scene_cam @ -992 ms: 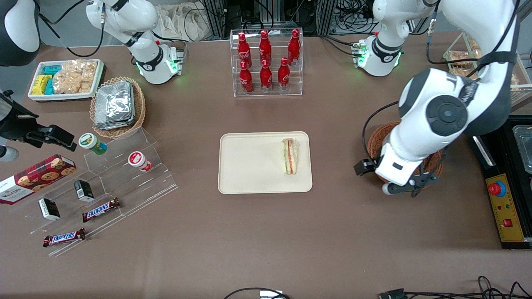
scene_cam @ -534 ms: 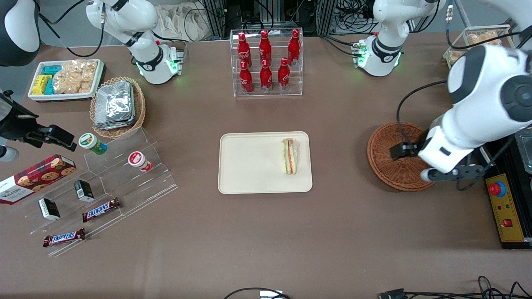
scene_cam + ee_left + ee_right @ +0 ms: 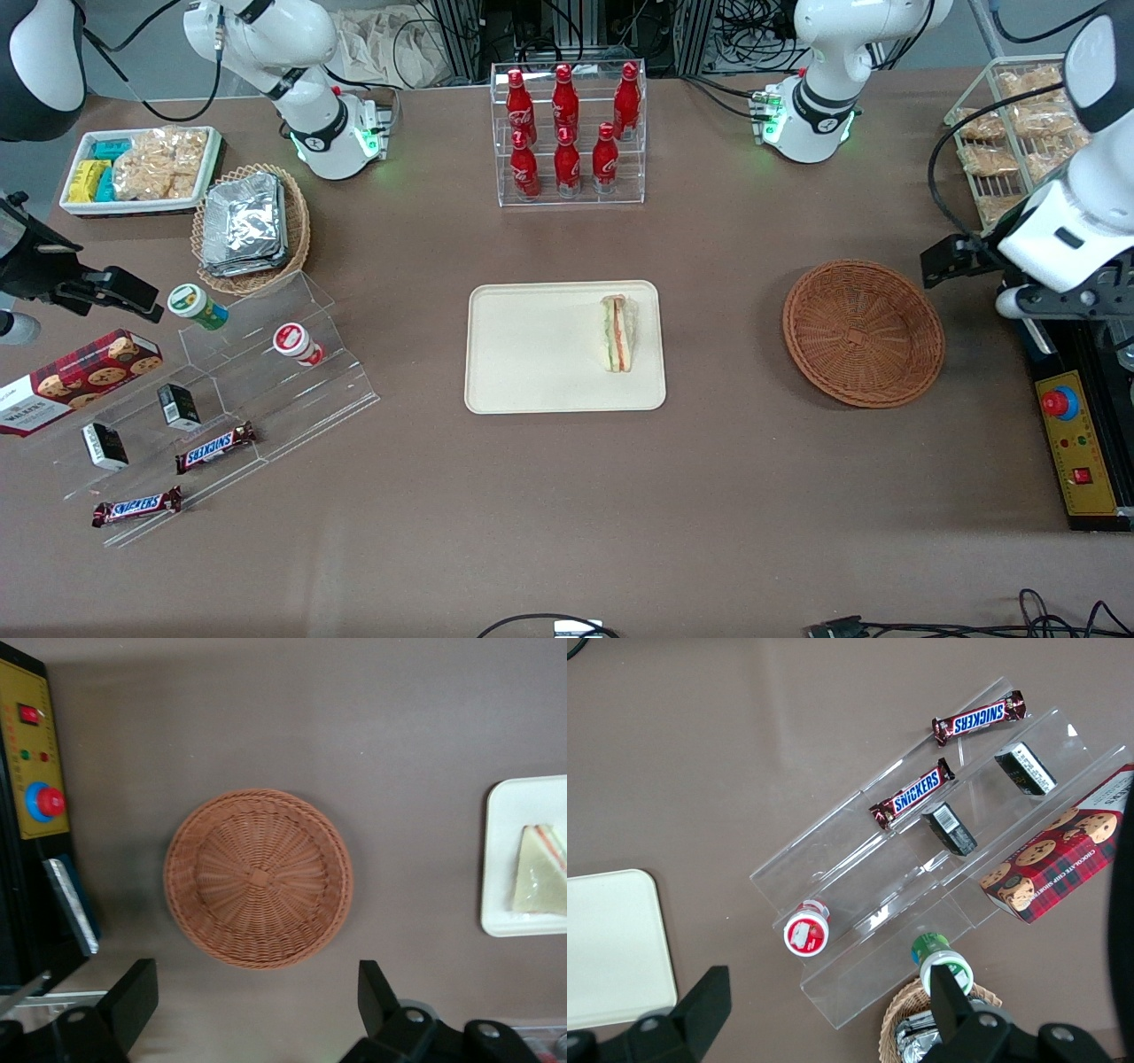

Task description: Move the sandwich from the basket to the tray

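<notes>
Sandwich (image 3: 619, 333), a layered white wedge, lies on the tray (image 3: 532, 354). Nearby, the basket (image 3: 863, 332) holds nothing. Wide open and empty, the gripper (image 3: 257, 1005) hovers high by the basket, at the working arm's end.

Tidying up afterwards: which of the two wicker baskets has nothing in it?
The reddish-brown basket toward the working arm's end, below the open gripper. The paler basket is stacked with foil packets; the sandwich lies on the tray.
</notes>
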Robot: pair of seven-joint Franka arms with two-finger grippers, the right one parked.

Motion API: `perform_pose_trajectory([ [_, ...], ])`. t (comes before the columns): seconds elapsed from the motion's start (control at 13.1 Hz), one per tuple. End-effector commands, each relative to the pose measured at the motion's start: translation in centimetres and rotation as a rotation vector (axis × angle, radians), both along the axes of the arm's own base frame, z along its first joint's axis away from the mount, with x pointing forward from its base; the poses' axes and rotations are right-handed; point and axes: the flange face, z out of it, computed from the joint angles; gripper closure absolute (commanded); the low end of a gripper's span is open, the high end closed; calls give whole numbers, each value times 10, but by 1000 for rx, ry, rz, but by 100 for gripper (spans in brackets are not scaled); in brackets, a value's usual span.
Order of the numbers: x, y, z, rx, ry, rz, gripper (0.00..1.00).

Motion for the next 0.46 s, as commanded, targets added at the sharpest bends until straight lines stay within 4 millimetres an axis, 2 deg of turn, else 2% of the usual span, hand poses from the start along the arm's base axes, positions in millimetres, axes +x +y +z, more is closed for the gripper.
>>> perform_pose_trajectory([
  [0.0,-27,13,19,-8,-18,-81,0],
  [0.38,-39,12,33,-6,-30,-93,0],
])
